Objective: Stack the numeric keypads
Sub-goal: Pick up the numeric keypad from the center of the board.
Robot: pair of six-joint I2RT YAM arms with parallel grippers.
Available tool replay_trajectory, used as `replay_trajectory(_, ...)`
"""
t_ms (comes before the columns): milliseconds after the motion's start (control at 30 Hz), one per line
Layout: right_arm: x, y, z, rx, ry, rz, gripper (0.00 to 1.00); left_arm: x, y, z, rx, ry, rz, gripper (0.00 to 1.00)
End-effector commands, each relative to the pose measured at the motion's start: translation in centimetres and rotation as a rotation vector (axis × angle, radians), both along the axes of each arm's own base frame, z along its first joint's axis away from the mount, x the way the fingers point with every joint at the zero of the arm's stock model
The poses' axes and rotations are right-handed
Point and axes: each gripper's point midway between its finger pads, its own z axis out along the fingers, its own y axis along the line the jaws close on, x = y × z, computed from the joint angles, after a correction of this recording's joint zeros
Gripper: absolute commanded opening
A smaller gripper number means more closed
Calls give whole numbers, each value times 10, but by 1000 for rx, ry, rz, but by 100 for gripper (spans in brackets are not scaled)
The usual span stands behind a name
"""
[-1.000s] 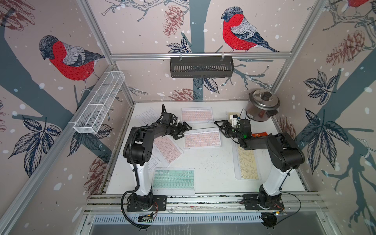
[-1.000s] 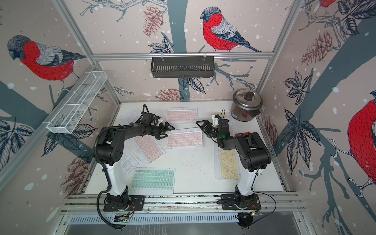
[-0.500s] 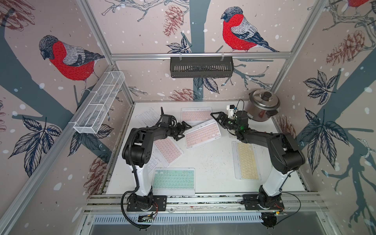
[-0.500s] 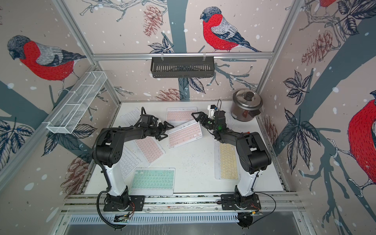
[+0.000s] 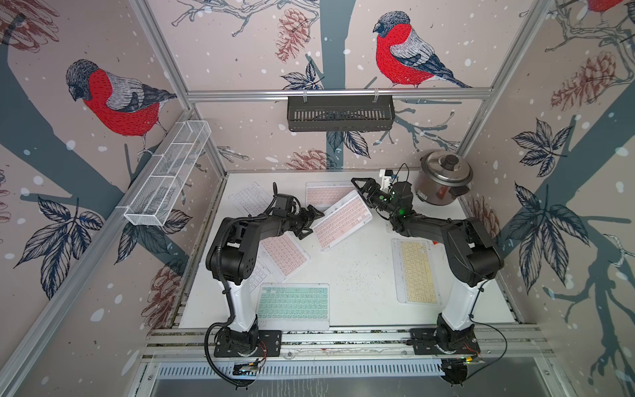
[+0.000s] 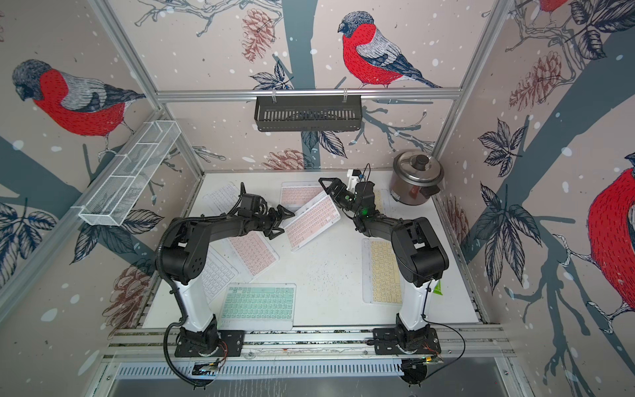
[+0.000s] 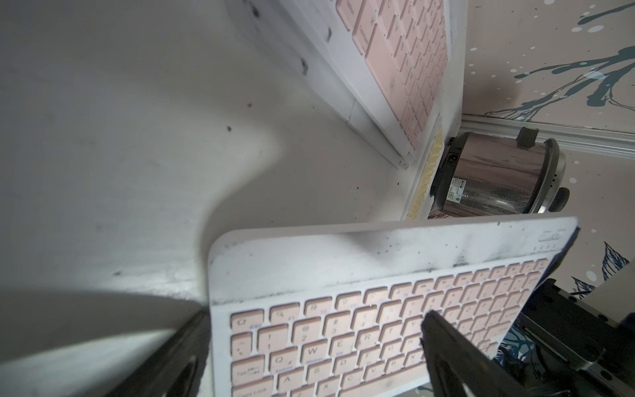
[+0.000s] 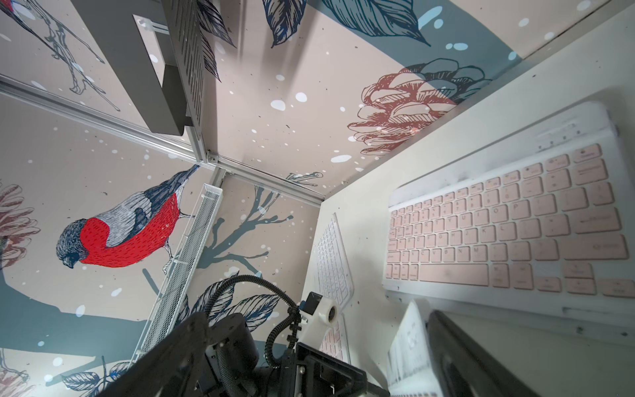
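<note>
In a top view the left gripper (image 5: 313,225) has its jaws spread wide at the left end of the angled pink keypad (image 5: 342,221). One finger is beside that end's corner and the other is over the long edge. The right gripper (image 5: 360,193) is just as wide open at the keypad's far end, which overlaps the back pink keypad (image 5: 321,194). Apart on the table (image 5: 357,275) lie the mint keypad (image 5: 292,304) and the yellow keypad (image 5: 415,271). Another pink keypad (image 5: 283,252) lies partly under the left arm, and a white keypad (image 5: 247,197) is at the far left.

In the left wrist view the angled pink keypad (image 7: 378,309) runs between the spread fingers (image 7: 171,364). One finger is beside its short edge and the other hangs over the keys. The rice cooker (image 7: 494,178) stands beyond.

In the right wrist view the jaws gape. A blurred white edge, likely that keypad's end, sits against one finger (image 8: 474,364). The back pink keypad (image 8: 501,223) lies flat beyond.
</note>
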Motion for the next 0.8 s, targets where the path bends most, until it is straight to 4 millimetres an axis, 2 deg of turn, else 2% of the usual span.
replay_trajectory(0, -28, 23, -26, 44, 191, 141, 100, 5, -20, 30, -104, -105, -64, 95)
replay_trajectory(300, -26, 22, -24, 148, 249, 93, 100, 4, -19, 28, -100, -100, -53, 95)
replay_trajectory(467, -27, 19, -16, 182, 266, 83, 100, 3, -18, 26, -99, -96, -52, 95)
replay_trajectory(767, -41, 12, -14, 83, 332, 72, 100, 1, -17, 22, -98, -87, -49, 95)
